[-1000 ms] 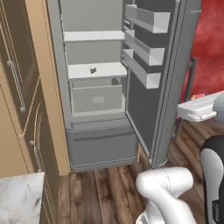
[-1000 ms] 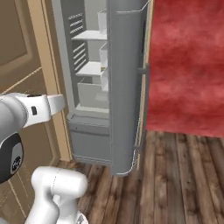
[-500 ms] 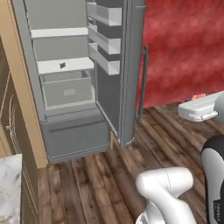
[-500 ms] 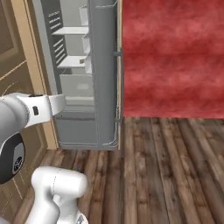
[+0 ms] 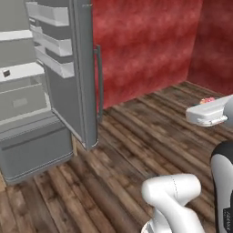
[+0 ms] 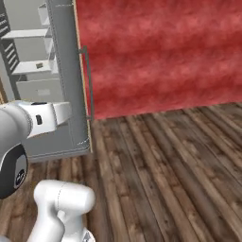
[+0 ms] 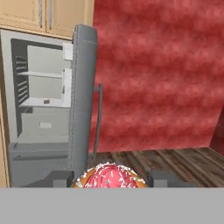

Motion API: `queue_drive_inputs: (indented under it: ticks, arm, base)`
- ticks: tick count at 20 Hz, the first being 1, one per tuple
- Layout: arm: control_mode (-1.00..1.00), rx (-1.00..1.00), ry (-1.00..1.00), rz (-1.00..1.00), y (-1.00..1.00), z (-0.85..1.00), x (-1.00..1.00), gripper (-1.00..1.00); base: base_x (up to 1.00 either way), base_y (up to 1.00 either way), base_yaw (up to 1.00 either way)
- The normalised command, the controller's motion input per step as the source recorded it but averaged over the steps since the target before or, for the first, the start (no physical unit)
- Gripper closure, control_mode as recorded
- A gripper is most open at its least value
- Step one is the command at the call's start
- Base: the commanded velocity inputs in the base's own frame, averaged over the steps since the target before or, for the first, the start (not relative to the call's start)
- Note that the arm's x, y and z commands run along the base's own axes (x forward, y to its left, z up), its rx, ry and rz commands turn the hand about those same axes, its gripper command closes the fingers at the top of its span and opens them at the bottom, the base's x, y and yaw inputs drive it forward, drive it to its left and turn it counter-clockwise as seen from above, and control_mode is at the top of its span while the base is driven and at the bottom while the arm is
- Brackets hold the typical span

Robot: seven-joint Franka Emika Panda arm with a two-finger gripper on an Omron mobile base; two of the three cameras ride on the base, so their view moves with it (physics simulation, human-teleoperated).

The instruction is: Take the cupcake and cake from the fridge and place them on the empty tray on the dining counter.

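Looking along the gripper (image 7: 112,180), hand view gave what base views didn't: the cupcake (image 7: 110,176), pink-red frosting w/ white sprinkles, sat between the two dark finger tips (image 7: 60,178), jaws clamped on it. In left base view just a speck of pink frosting (image 5: 208,100) poked above the white hand at right edge; right base view had the forearm only, at left.

Arm was folded close to the base, white elbow low in both base views, hand held level and pointing toward the fridge (image 5: 50,86) and red wall (image 6: 156,52).

Fridge was grey, door (image 5: 84,73) swung open w/ a long vertical handle, white door bins visible in left base view. Inside were white shelves (image 7: 43,103) and a grey drawer (image 5: 20,102). A small dark-marked item (image 5: 6,73) lay on a shelf, too small to ID. Floor (image 6: 165,160) was dark wood planks w/ visible grain. Hand view also showed tan wood cabinets (image 7: 43,15) above the fridge.
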Motion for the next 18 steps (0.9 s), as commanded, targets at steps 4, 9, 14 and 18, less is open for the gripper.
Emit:
queue_drive_inputs:
  ticks: [4,9,14,18]
  arm:
    - [1.00,0.00,0.00,0.00,0.00,0.00,0.00,1.00]
    - [1.00,0.00,0.00,0.00,0.00,0.00,0.00,1.00]
    - [1.00,0.00,0.00,0.00,0.00,0.00,0.00,1.00]
    - [1.00,0.00,0.00,0.00,0.00,0.00,0.00,1.00]
  base:
    - [-0.34,-0.25,-0.51]
    - [-0.37,-0.27,-0.49]
    - [-0.38,-0.27,-0.49]
    - [-0.30,-0.22,-0.52]
